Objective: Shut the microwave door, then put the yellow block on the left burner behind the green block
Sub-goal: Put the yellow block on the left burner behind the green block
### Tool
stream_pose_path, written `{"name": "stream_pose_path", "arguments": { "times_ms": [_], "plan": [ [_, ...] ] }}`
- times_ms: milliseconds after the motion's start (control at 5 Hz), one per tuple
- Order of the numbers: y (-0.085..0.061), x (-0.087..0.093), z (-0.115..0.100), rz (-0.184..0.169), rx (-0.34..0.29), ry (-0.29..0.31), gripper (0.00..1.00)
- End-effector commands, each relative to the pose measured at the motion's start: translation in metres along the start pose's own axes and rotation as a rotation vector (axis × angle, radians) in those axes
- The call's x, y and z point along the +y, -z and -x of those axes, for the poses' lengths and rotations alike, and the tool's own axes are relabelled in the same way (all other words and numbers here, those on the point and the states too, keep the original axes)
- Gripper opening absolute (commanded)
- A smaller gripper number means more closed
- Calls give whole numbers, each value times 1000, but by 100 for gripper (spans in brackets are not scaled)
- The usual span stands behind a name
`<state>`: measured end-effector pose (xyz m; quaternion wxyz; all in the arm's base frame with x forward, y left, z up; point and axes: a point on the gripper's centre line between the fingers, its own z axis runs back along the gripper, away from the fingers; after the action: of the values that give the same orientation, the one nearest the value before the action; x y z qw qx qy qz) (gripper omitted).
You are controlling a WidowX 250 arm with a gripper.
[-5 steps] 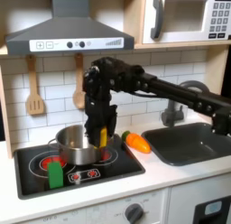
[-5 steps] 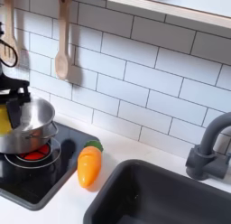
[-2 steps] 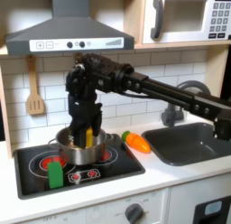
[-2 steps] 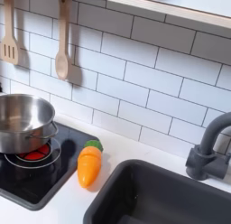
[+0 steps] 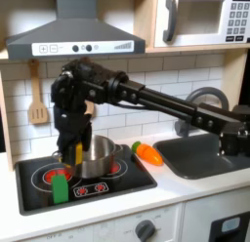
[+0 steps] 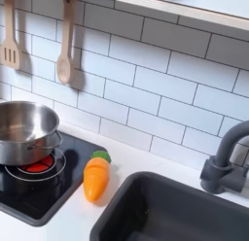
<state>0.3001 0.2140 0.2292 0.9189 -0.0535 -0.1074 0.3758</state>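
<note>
Arm point(image 5: 146, 90) outstretched, bent downward, fingers point(image 5: 68, 151) pinching yellow block point(image 5: 76, 150) behind green block point(image 5: 61, 187).

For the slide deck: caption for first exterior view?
Claw carries yellow block over left burner, behind green block; microwave door shut.

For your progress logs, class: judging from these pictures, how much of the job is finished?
Done: the microwave door looks shut. In hand: the gripper holds the yellow block above the stove's left burner, just behind the green block. Left: lowering it and letting go.
</note>
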Motion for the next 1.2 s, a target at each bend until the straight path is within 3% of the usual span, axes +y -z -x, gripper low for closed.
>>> {"name": "stream_pose_path", "arguments": {
  "times_ms": [0,400,600,1000],
  "plan": [
    [4,14,-2,-26,-15,-32,0],
    [22,16,0,-61,10,-29,0],
    [23,18,-4,-71,-2,-44,0],
    [37,9,-13,-70,25,-64,0]
  ]
}}
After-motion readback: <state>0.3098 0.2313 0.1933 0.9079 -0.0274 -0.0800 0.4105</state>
